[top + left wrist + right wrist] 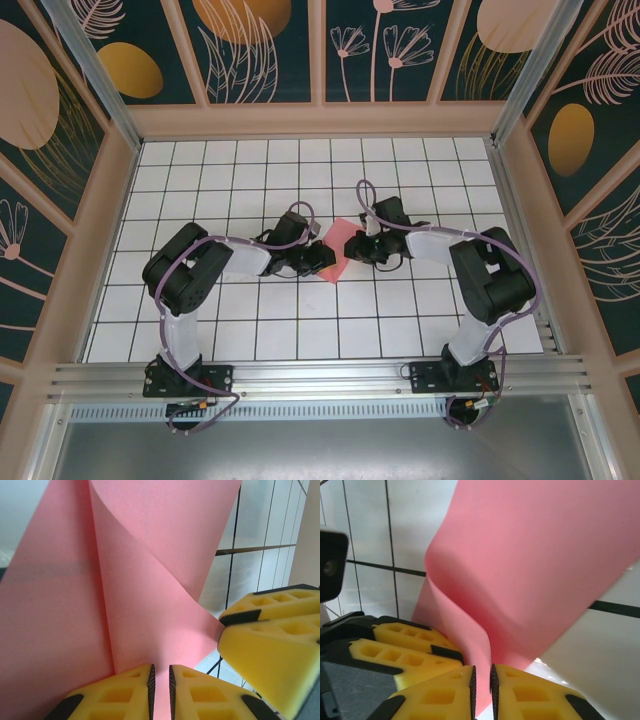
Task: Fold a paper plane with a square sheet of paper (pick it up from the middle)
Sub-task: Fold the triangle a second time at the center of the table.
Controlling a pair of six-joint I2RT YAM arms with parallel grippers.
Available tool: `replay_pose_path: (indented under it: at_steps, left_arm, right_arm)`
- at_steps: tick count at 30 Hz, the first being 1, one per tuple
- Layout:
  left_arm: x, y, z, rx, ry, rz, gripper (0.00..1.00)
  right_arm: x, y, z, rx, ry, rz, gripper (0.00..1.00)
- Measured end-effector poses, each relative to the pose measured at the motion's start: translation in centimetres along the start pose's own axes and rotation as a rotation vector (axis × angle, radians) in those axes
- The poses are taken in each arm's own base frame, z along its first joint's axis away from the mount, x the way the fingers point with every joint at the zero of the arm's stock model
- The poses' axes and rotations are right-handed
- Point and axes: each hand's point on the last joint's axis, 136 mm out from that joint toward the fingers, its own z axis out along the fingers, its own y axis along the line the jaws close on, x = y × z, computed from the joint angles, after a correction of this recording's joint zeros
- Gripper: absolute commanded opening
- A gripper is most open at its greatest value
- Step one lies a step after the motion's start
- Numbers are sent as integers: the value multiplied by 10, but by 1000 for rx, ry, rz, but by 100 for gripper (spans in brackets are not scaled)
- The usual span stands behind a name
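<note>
The pink-red square sheet of paper (337, 264) stands bent and creased between the two grippers at the middle of the tiled table. In the left wrist view the sheet (150, 580) rises in folded panels, and its lower edge runs into the narrow slit between the pads of my left gripper (160, 672). That gripper (322, 258) has its jaws a small gap apart, not pressed together. My right gripper (482, 675) also stands slightly open, with a curled fold of the sheet (545, 570) passing between its pads. The right gripper (350, 248) faces the left one, almost touching it.
The white grid table (250, 180) is walled by a beige frame (315, 120) at the back and sides, with an aluminium rail (320, 375) at the near edge. The right gripper's yellow fingers (270, 635) crowd the left wrist view; the left's fingers (405, 650) crowd the right.
</note>
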Motion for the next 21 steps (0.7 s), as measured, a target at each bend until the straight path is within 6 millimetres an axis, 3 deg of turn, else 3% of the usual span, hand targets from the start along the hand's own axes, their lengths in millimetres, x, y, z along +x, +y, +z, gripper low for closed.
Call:
replay_pose_path:
  at_steps: [8, 14, 17, 21]
  left_arm:
    - [0, 1, 2, -42, 3, -3, 18]
    - [-1, 3, 2, -65, 0, -8, 18]
    - [-1, 3, 2, -71, -2, -9, 17]
    - [0, 4, 3, -78, -2, -9, 15]
  right_arm:
    - [0, -1, 2, 47, -22, -9, 19]
    - [-19, 7, -23, 91, -140, -29, 23]
    - [-24, 16, -32, 75, -169, -46, 19]
    - [-19, 13, -24, 72, -135, -41, 13]
